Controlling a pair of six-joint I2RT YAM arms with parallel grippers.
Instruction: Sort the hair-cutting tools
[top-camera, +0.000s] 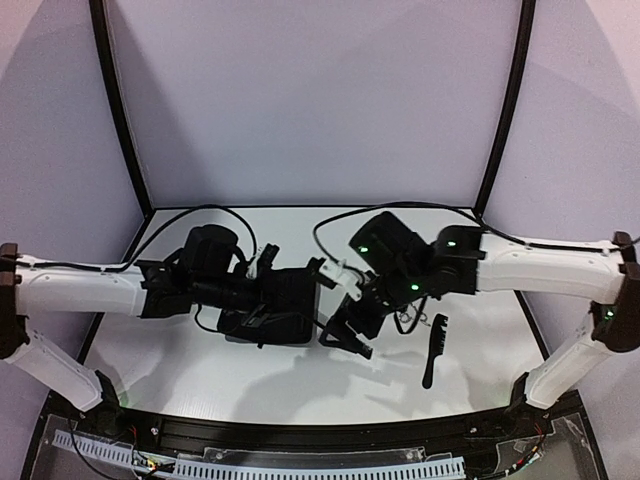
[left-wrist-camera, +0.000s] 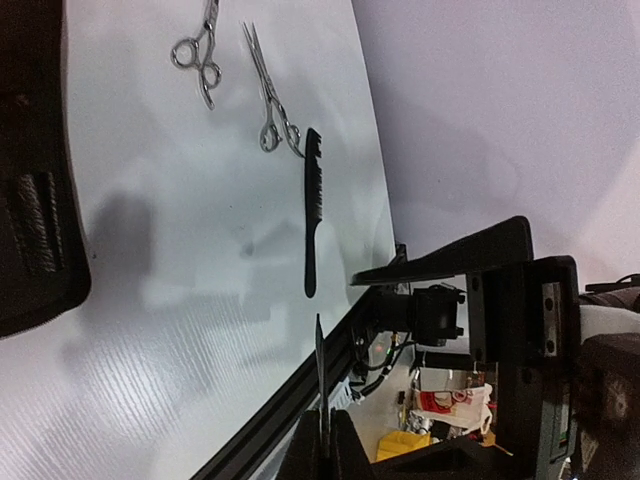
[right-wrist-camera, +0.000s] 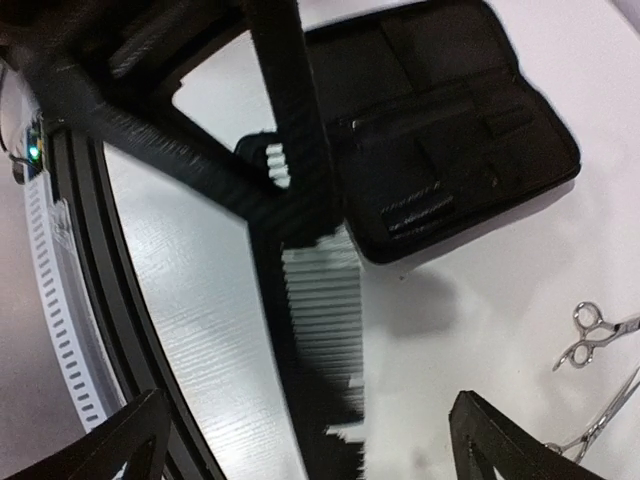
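My left gripper (left-wrist-camera: 321, 415) is shut on a slim black comb (left-wrist-camera: 319, 365), which shows edge-on and sticks out past its fingertips. In the right wrist view that comb (right-wrist-camera: 322, 310) is blurred and hangs between the wide-apart fingers of my open right gripper (right-wrist-camera: 310, 400), touching neither. The left gripper's fingers (right-wrist-camera: 295, 150) pinch its upper end. A second black comb (left-wrist-camera: 312, 210) (top-camera: 432, 350) lies flat on the white table. Two silver scissors (left-wrist-camera: 200, 60) (left-wrist-camera: 270, 100) lie beside it, and both show at the right wrist view's edge (right-wrist-camera: 595, 335).
An open black zip case (right-wrist-camera: 450, 130) (top-camera: 268, 312) lies on the table under the left arm, its elastic loops showing. A black rail (left-wrist-camera: 270, 420) runs along the table's near edge. Both arms meet over the middle of the table.
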